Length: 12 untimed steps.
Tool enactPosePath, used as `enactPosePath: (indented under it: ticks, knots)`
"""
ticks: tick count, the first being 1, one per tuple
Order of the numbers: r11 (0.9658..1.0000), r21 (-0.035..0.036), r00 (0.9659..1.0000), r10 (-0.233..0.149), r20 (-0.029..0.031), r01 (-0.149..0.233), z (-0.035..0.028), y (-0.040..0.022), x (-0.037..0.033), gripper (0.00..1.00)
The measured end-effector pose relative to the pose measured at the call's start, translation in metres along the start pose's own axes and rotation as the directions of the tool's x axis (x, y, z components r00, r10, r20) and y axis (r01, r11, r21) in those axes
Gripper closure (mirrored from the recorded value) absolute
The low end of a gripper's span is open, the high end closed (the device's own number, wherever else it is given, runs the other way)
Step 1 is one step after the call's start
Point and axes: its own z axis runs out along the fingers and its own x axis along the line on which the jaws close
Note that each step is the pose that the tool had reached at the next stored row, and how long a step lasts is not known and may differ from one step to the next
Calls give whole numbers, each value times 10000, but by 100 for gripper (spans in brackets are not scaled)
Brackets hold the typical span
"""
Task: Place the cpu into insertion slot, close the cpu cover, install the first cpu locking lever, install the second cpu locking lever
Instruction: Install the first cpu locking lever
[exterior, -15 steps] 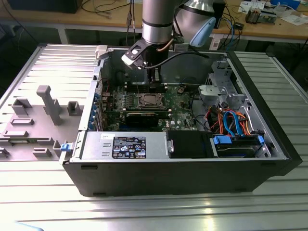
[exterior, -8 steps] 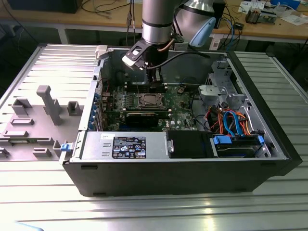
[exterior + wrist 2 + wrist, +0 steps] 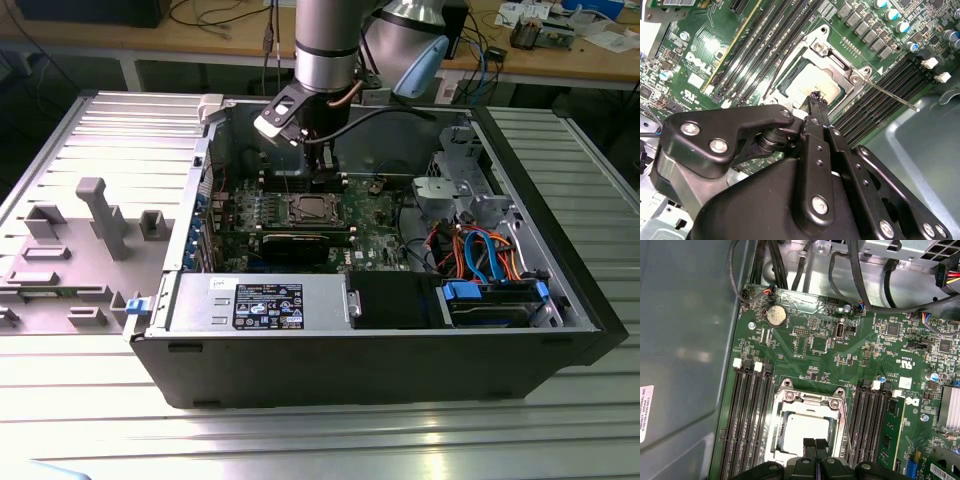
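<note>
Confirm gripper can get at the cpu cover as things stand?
Likely yes: the gripper hangs just over the cpu cover, jaws shut, with no cable or card between; the memory slots flank it low.

A ribbed metal table (image 3: 90, 400) spans the exterior view, light glinting off it at 5 o'clock. A wooden workbench (image 3: 200, 45) strewn with cables (image 3: 215, 15) stands at 12 o'clock, and a grey moulded fixture (image 3: 100, 215) at 9 o'clock.

In the first wrist view the gripper (image 3: 816, 445) hides one edge of the chip (image 3: 799, 432) from you, and the picture's edge cuts off the cover (image 3: 810, 401). In the second wrist view its black body hides one corner of the cover. In the exterior view the socket (image 3: 307, 208) is small, but you can tell its metal frame from the chip.
</note>
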Motion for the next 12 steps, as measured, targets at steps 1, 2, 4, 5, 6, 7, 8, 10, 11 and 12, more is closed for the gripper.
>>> enactPosePath:
  ticks: [1, 2, 4, 5, 6, 7, 8, 10, 11, 12]
  knots:
    - [10000, -1, 10000, -23, 0, 23, 0, -1, 0, 89]
    - [10000, -1, 10000, -43, 1, 43, 0, -2, 0, 89]
    - [10000, -4, 10000, -89, 0, 89, 0, -5, 0, 89]
    - [9999, -4, 9999, -109, 1, 109, 0, -8, 0, 89]
    - [9999, -6, 9999, -134, 1, 134, 0, -10, 0, 89]
    - [9999, -6, 9999, -146, 1, 146, 0, -10, 0, 89]
    - [9999, -6, 9999, -163, 1, 163, 0, -12, 1, 89]
    - [9998, -7, 9998, -181, 2, 181, 0, -14, 1, 89]
    - [9998, -7, 9998, -185, 1, 185, 0, -14, 1, 89]
    - [9998, -7, 9998, -187, 1, 187, 0, -14, 1, 89]
